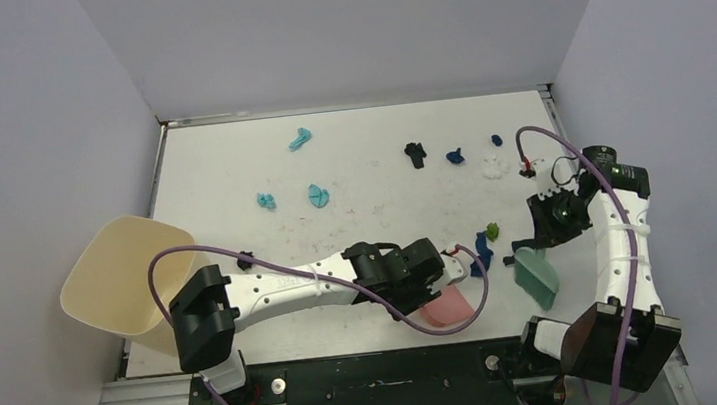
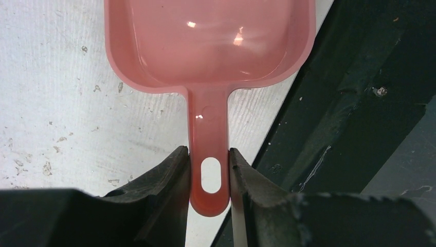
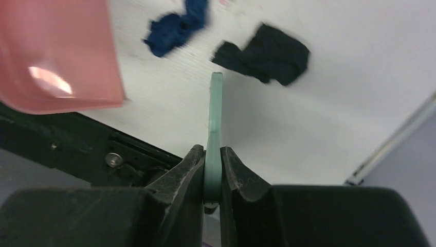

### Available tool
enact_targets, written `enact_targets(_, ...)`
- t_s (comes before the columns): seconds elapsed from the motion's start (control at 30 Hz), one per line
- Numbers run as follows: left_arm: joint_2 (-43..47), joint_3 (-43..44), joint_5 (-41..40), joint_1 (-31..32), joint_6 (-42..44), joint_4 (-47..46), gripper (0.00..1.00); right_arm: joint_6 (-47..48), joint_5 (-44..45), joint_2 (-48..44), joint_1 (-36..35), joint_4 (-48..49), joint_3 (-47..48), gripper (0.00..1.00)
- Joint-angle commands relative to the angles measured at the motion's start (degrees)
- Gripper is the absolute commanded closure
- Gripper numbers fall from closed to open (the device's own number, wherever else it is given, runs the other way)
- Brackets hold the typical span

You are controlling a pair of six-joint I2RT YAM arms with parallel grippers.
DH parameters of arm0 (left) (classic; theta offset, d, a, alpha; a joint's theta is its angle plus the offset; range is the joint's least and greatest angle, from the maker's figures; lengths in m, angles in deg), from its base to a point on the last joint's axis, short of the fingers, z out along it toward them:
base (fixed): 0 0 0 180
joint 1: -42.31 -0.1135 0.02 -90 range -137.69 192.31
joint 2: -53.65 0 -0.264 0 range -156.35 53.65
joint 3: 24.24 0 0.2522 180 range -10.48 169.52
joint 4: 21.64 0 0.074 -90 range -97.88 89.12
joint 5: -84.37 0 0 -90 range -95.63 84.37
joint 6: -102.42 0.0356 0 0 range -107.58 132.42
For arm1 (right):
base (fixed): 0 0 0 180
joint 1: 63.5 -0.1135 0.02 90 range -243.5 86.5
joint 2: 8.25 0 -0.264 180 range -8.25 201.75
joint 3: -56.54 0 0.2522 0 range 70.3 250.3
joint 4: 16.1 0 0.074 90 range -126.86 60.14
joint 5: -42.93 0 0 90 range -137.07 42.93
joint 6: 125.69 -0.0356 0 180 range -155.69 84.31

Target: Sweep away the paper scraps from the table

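Several paper scraps lie on the white table [image 1: 376, 216]: teal ones [image 1: 319, 195] at the far left, black [image 1: 416, 154], dark blue [image 1: 455, 156] and white [image 1: 495, 167] ones at the far right, and a green one [image 1: 491, 233] beside a dark blue one [image 1: 483, 248] near the grippers. My left gripper [image 2: 209, 170] is shut on the handle of the pink dustpan [image 2: 211, 41], which is at the near edge [image 1: 446, 306]. My right gripper [image 3: 213, 164] is shut on the teal brush [image 3: 216, 118], seen edge-on, with a dark blue scrap [image 3: 177, 28] and a black scrap [image 3: 265, 51] just beyond it.
A beige bin [image 1: 126, 272] hangs off the table's left edge. The black base rail [image 1: 383, 376] runs along the near edge under the dustpan. Grey walls close in the far and side edges. Purple cables loop from both arms.
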Motion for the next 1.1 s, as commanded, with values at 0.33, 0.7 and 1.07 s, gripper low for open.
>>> enact_targets(0.33, -3.3, 1.7, 0.0, 0.3, -2.2, -5.5, 1.00, -1.8, -8.2, 2.0, -9.0, -0.7, 19.4, 0.95)
enact_targets(0.7, -3.6, 2.9, -3.7, -0.1, -1.1, -3.0, 1.00, -11.6, 23.4, -1.7, -7.8, 29.1, 4.1, 0.95)
enact_targets(1.07, -6.9, 4.8, -0.8, -1.9, 0.5, -3.9, 1.00, -20.1, 0.9, 5.4, -12.5, 29.6, -1.4, 0.95)
